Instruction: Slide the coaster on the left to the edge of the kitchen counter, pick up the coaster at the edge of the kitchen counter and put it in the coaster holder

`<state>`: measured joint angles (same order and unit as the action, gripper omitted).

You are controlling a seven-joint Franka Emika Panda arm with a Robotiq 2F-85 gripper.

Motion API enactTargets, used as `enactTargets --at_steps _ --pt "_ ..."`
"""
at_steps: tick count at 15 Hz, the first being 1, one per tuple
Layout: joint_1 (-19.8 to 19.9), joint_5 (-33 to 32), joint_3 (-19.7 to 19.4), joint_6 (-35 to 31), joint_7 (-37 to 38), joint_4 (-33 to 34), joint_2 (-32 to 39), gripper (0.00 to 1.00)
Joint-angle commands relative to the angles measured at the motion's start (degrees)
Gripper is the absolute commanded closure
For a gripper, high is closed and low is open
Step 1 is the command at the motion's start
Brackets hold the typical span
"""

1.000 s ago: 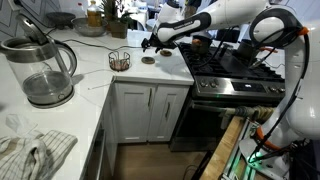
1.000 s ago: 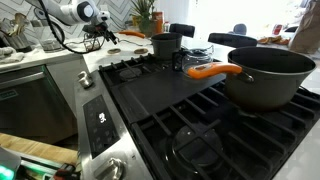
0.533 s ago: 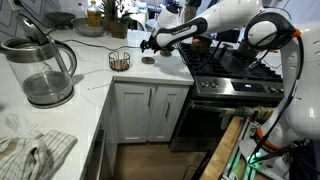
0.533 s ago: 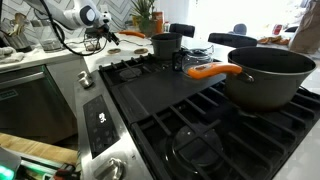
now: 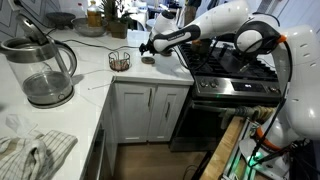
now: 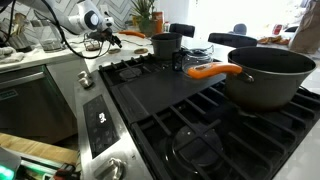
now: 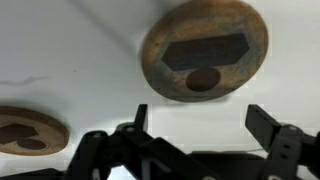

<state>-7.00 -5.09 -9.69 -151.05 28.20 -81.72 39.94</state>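
Observation:
A round brown coaster [image 7: 205,48] with a dark patch lies flat on the white kitchen counter [image 7: 70,45]. My gripper [image 7: 203,125] is open and empty, and hovers just beside the coaster without touching it. A second coaster [image 7: 25,130] lies at the lower left of the wrist view. In an exterior view the gripper [image 5: 147,46] hangs over the coaster [image 5: 148,59], and the wire coaster holder [image 5: 119,60] stands next to it on the counter [image 5: 95,78]. In the other exterior view the gripper [image 6: 98,28] is small and far off.
A glass kettle [image 5: 45,70] stands on the near part of the counter, with a crumpled cloth [image 5: 35,150] in front of it. The black stove [image 5: 235,68] adjoins the counter. A large pot with an orange handle [image 6: 268,75] sits on the stove.
The arm has shifted a little above the coaster, with the forearm swinging. The gripper stays open and empty. The coasters and the holder have not moved.

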Motion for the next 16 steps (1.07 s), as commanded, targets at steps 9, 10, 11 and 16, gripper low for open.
enactTargets --at_steps 9,10,11,16 --pt "-1.5 -0.2 -1.7 10.9 0.7 7.6 5.6 0.0" --pt "-1.7 -0.4 -1.6 12.7 0.8 7.7 5.5 0.0" --pt "-1.8 -0.6 -1.6 13.8 1.1 8.0 5.4 0.0" --pt "-1.0 1.8 1.6 21.5 0.3 8.3 4.1 0.0"
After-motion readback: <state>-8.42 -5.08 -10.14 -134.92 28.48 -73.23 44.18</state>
